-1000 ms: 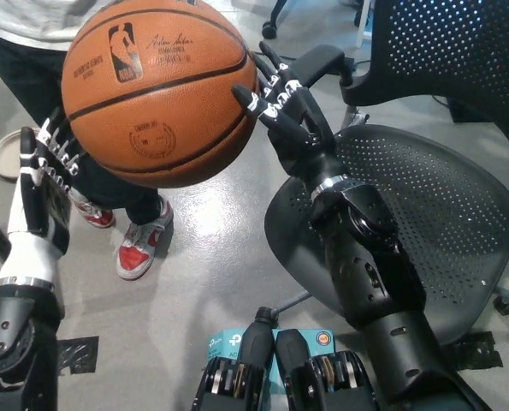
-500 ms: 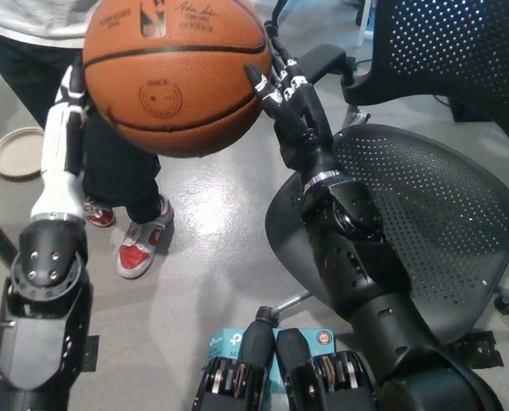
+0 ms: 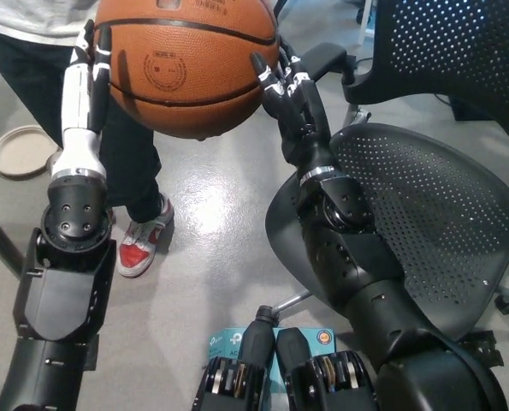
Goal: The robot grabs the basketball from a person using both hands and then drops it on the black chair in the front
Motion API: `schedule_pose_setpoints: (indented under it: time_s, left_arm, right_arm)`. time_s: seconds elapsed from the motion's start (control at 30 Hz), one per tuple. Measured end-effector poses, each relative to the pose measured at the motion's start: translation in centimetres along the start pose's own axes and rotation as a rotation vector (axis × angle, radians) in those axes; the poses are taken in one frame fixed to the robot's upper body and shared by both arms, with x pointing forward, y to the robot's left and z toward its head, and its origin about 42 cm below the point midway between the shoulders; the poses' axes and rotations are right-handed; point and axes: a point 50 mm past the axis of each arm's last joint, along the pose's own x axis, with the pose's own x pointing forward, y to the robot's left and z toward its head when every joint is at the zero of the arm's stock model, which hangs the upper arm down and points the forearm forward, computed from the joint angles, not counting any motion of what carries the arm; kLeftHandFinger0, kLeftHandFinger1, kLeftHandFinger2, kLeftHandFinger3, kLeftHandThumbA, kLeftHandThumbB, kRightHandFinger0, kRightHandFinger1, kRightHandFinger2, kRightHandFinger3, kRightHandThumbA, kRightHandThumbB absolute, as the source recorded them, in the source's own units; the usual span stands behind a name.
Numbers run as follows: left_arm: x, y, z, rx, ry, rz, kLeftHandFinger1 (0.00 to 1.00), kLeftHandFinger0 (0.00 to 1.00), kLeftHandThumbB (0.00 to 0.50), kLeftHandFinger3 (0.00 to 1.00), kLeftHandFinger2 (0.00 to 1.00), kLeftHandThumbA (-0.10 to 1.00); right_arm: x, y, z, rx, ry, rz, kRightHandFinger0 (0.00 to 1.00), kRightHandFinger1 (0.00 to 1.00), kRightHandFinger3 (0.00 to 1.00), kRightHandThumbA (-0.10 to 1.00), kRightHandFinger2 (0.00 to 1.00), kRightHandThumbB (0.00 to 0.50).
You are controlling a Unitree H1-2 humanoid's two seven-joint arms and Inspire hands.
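The orange basketball (image 3: 186,64) is up at the top of the head view, partly cut off by the frame edge. My white left hand (image 3: 87,86) presses flat against its left side. My black right hand (image 3: 290,98) presses against its right side, fingers spread on the leather. The ball is clamped between the two palms. The black mesh chair (image 3: 434,231) stands to the right, its seat below and right of the ball, under my right forearm. The person's hands are not visible on the ball.
A person in dark trousers (image 3: 130,171) and red-and-white shoes (image 3: 139,248) stands just behind the ball. A round beige plate (image 3: 19,150) lies on the grey floor at left. A chair armrest (image 3: 322,60) sits beside my right hand.
The ball has moved up and slightly right in the picture. My left arm has risen and stretched forward, its hand now flat on the ball's left side. The right hand stayed at about the same height.
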Motion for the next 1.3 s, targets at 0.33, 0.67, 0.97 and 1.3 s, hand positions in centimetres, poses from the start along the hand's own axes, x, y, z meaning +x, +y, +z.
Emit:
schedule_pose_setpoints:
  time_s: [0.33,0.67,0.97,1.3]
  left_arm:
    - [-0.4,-0.4,2.2,0.012,-0.044,0.0,1.0,1.0,0.225,1.0,1.0,1.0]
    - [-0.8,-3.7,5.2,-0.04,-0.069,-0.05,1.0,1.0,0.217,1.0,1.0,1.0]
    - [0.5,-8.7,11.7,-0.035,-0.186,-0.141,1.0,1.0,0.167,1.0,1.0,1.0]
    - [1.7,-15.3,12.6,0.017,-0.112,-0.257,1.0,1.0,0.164,1.0,1.0,1.0]
  right_arm:
    - [0.2,-0.6,4.0,-0.041,-0.103,0.01,1.0,1.0,1.0,1.0,1.0,0.336]
    - [-1.4,-2.9,8.7,-0.067,-0.205,-0.038,1.0,1.0,1.0,1.0,1.0,0.261]
    - [-3.3,-5.6,15.6,-0.089,-0.369,-0.104,1.0,1.0,1.0,1.0,1.0,0.286]
    - [-5.3,-10.4,17.0,-0.115,-0.368,-0.24,1.0,1.0,1.0,1.0,1.0,0.26]
